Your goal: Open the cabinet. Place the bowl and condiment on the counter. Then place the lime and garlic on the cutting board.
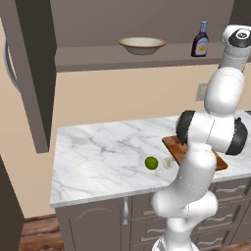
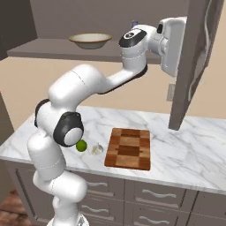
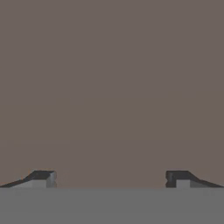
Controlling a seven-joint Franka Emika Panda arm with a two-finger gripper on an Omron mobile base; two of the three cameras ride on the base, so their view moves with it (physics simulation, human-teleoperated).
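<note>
Marble counter point(image 1: 98, 152) spans mid-frame below the cabinet point(image 2: 194, 66), whose doors stand open; bowl point(image 1: 141, 45) and condiment point(image 1: 199, 40) sit on its shelf at top; lime point(image 1: 151, 163) and garlic point(image 1: 168, 163) lie beside the board point(image 2: 129, 148); gripper point(image 3: 109, 179) spread, empty, facing brown panel; all four moves remain.

My cabinet point(image 1: 34, 73) stands open, bowl point(image 1: 141, 45) and condiment point(image 1: 200, 40) on its shelf; lime point(image 1: 151, 163) and garlic point(image 1: 168, 163) lie on the counter point(image 1: 98, 157) beside the cutting board point(image 2: 129, 148).
</note>
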